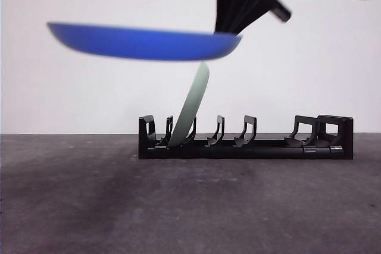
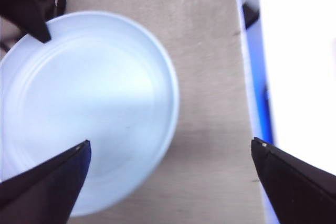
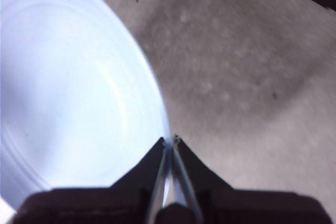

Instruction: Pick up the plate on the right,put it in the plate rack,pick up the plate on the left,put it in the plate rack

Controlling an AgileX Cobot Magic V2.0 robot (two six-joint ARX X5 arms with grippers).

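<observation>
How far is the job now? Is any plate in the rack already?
Done: the pale green plate stands tilted between prongs of the plate rack. In hand: the right tool is shut on the rim of the blue plate, held high in the air. The left tool is open and holds nothing. Left: setting the blue plate into the rack.

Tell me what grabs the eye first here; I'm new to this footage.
A blue plate hangs level in mid-air, high above the table, pinched at its rim by the right gripper. Below it, a pale green plate leans in the black plate rack. The left gripper is open.
</observation>
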